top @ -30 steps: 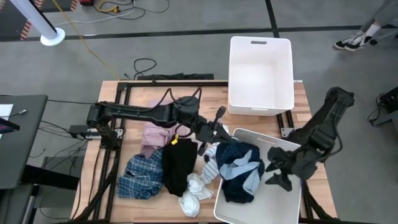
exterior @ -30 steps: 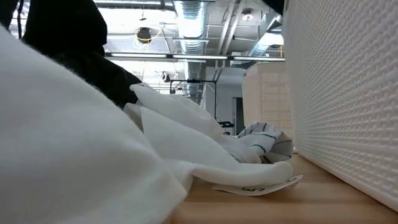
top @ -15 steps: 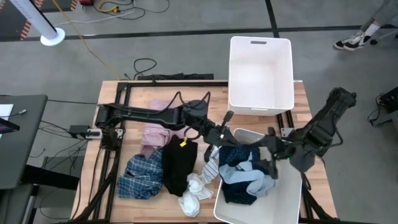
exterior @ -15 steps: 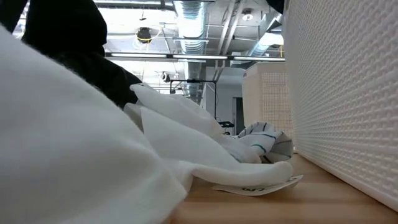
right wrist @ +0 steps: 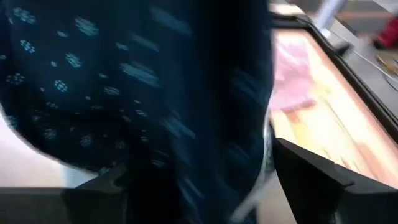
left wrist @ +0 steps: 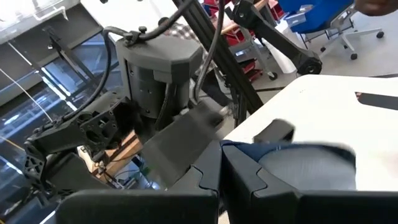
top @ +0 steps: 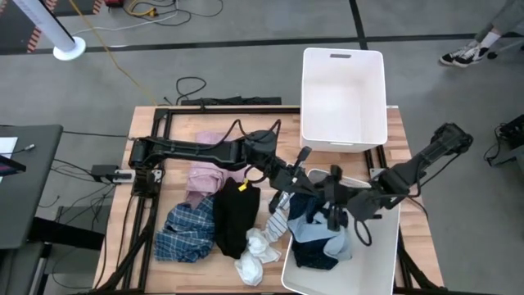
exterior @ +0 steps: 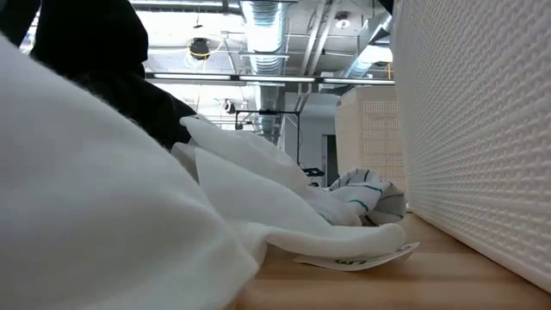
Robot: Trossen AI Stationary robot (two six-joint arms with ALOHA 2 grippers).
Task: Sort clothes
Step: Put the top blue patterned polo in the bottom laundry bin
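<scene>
White plastic makes up both bins: the far bin (top: 344, 98) at the worktop's (top: 176, 143) far right corner is bare, while the near bin (top: 378, 264) at the near right corner holds the navy patterned garment (top: 315, 205). Within the last second the right gripper (top: 334, 209) has swung in from the bin's right rim over that garment, fingers spread, suggesting a regrasp. The left gripper (top: 288, 176) rests at the bin's left edge, seemingly pinching navy cloth. Plaid shirt (top: 187, 232), black garment (top: 235, 218), pink garment (top: 205, 179) and socks (top: 255, 250) wait unsorted. Fabric blocks the low view.
</scene>
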